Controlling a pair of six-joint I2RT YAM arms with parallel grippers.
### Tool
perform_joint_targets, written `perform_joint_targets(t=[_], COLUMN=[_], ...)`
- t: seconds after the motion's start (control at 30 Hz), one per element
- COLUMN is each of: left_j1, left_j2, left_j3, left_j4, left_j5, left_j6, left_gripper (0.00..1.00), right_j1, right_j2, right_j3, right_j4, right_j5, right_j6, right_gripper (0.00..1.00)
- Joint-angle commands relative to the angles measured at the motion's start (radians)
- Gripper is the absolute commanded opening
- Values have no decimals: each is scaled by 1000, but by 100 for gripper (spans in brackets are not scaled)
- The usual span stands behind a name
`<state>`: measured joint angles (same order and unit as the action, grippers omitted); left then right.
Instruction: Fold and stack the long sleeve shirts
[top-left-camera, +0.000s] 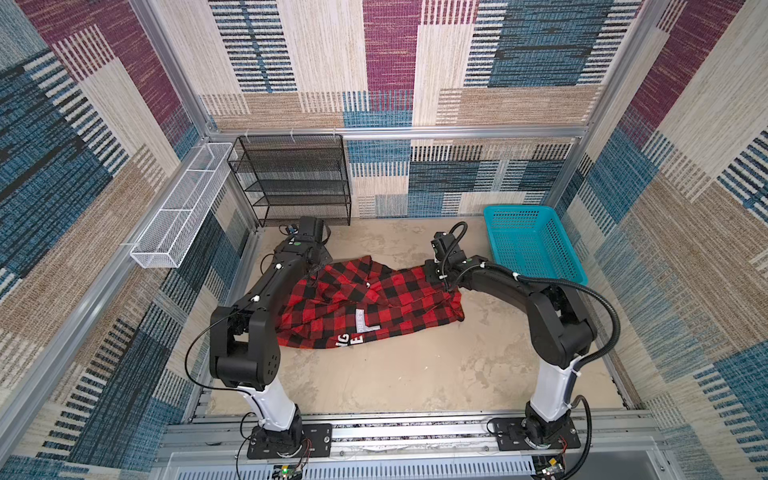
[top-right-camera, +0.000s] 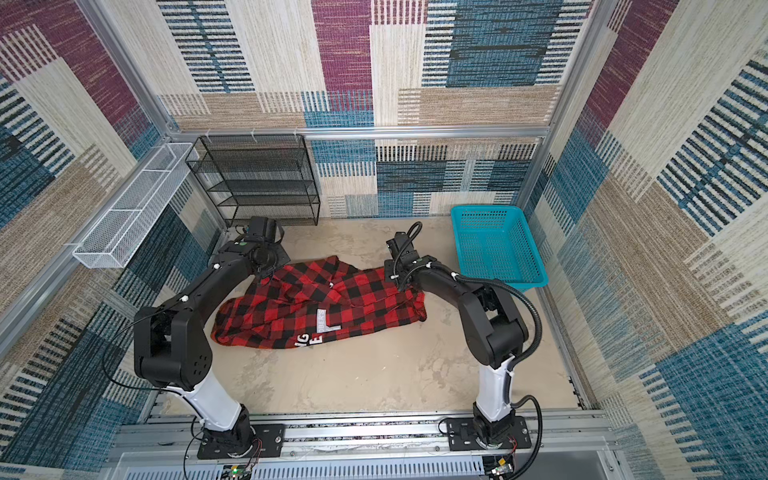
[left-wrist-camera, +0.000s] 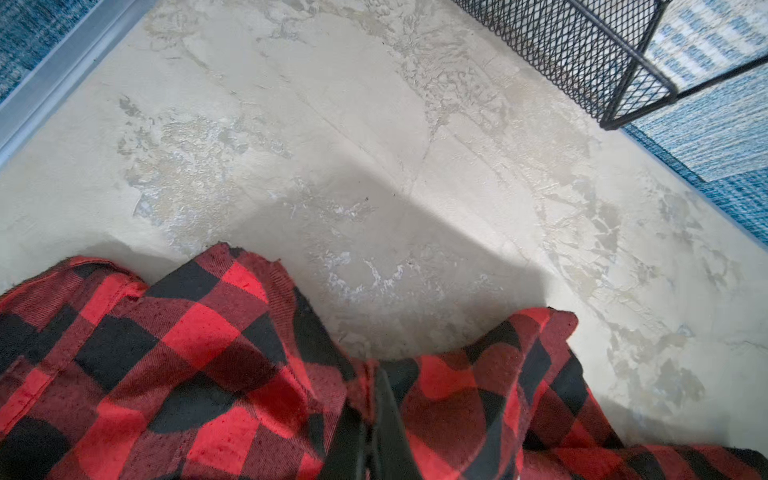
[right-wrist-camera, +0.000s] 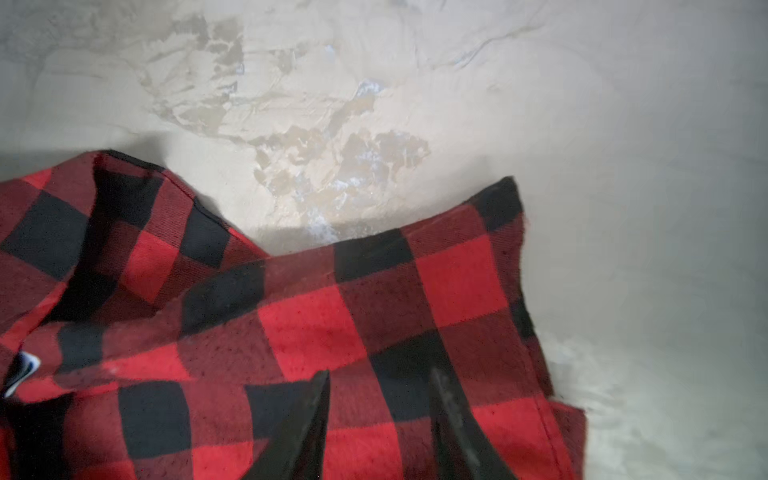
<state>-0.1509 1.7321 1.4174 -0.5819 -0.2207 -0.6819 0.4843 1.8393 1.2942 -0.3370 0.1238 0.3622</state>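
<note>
Red-checked shirt (top-left-camera: 365, 307) half-hides the left gripper (left-wrist-camera: 374, 395), apparently clamping it.

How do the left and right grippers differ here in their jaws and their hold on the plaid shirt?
The left gripper is shut, pinching bunched cloth of the shirt; the right gripper has its jaws apart over flat cloth, not clamped. In both top views the left gripper is at the shirt's left end, the right gripper at its right end. Both sit along the shirt's far edge.
</note>
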Motion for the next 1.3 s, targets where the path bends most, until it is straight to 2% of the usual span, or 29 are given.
perform_joint_targets(t=[0.0, 0.23, 0.57, 1.1, 1.27], left_j1=[1, 1, 1, 1, 1], left_j2=[6, -9, -22, -28, -32], left_j3=[3, -26, -51, -64, -66], left_j4=[2, 6, 14, 16, 18], left_j5=[36, 34, 39, 36, 32], left_j6=[0, 7, 9, 18, 19], left_gripper=[0, 0, 0, 0, 0], right_j1=[-7, -73, -137, -156, -158], right_j2=[-80, -173, -119, -41, -58], right_j3=[-68, -178, -223, -190, -198], right_j4=[-76, -62, 71, 133, 109], right_j5=[50, -101, -225, -255, -220], right_j6=[54, 147, 225, 260, 273], right_gripper=[45, 46, 44, 39, 39])
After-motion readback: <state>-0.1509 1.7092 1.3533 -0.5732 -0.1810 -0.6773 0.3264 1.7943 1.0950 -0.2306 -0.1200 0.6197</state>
